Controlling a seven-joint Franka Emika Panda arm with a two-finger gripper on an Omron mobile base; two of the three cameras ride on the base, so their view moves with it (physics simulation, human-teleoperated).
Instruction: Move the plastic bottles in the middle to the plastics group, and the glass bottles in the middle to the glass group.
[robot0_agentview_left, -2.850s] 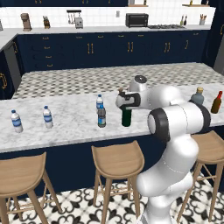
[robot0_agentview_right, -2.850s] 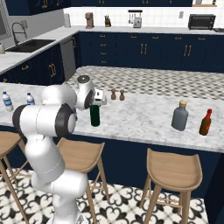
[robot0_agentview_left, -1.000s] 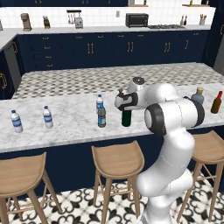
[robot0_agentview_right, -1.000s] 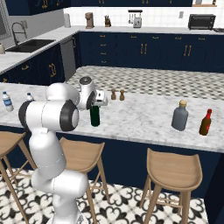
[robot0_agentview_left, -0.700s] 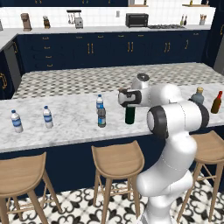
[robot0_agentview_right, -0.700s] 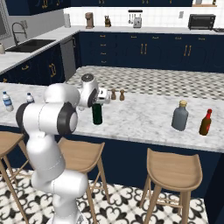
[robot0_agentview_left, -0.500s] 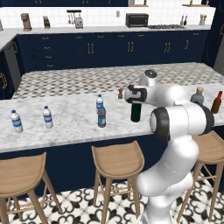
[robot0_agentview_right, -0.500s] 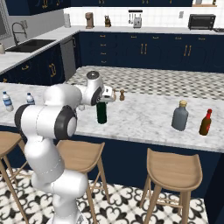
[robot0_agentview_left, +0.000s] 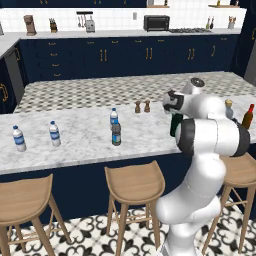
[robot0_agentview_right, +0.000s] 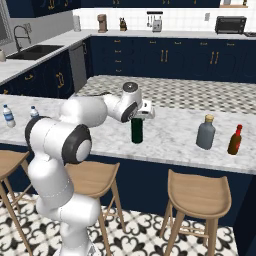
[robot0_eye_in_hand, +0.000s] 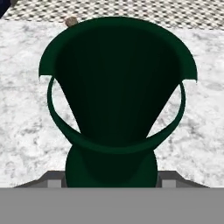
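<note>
Rightward along the counter (robot0_agentview_right: 170, 135) went the green bottle (robot0_agentview_right: 137, 130), clamped in the gripper (robot0_agentview_right: 138, 116).

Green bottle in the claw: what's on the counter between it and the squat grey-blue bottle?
Nothing. In the right base view, bare marble runs from the green bottle to the grey-blue bottle; the amber-red bottle stands beyond that.

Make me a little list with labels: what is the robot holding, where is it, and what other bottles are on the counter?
gripper: gripper shut on the tall dark green wine bottle
green bottle: upright over the white marble counter; contact with it cannot be told
ahead: squat grey-blue bottle with tan stopper, slim amber-red bottle
middle: two small blue-capped bottles
far end: two small clear water bottles
</note>
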